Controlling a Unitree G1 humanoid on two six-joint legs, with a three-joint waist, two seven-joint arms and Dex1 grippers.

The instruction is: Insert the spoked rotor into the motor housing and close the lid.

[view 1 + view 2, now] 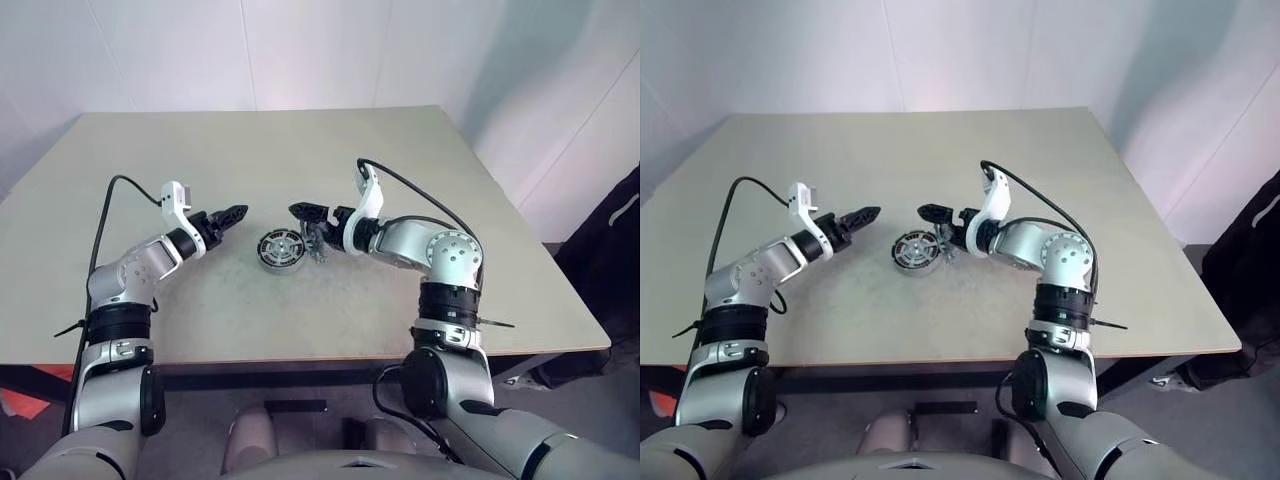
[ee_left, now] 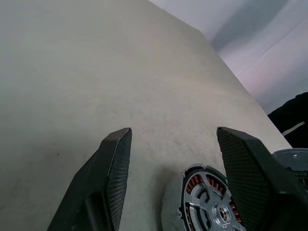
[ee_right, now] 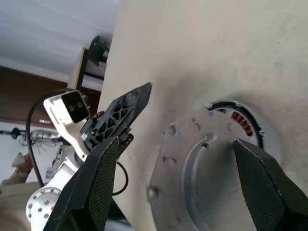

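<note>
Rotor seated in housing; lid not yet fitted

Rotor status: the spoked rotor [image 2: 211,204] sits inside the motor housing [image 1: 280,250], silver spokes and hub facing up, with copper-coloured coils visible between the spokes. Judged from this, the insertion step appears complete, though whether the rotor is fully bottomed in the housing cannot be confirmed.

Housing position: the housing rests flat on the worktop [image 1: 300,160], near the worktop's middle and between the two grippers.

Lid status: the lid [image 3: 202,178] is not on the housing. In the right wrist view it appears as a silvery disc lying between the jaws of the right gripper [image 1: 312,232], partly covering the housing, whose coils show past the disc's far edge. In the head views it stands tilted just beside the housing, on the right gripper's side. The right jaws stand wide apart on either side of the disc; whether they bear on its rim cannot be told.

Left gripper [image 1: 228,215]: hovers just beside the housing on the opposite side, jaws apart and empty, pointing toward the housing.

Remaining work, as a judgement: centre the lid over the housing, lay it flat and press it home. The tilt of the lid is the main thing to correct before closing.
</note>
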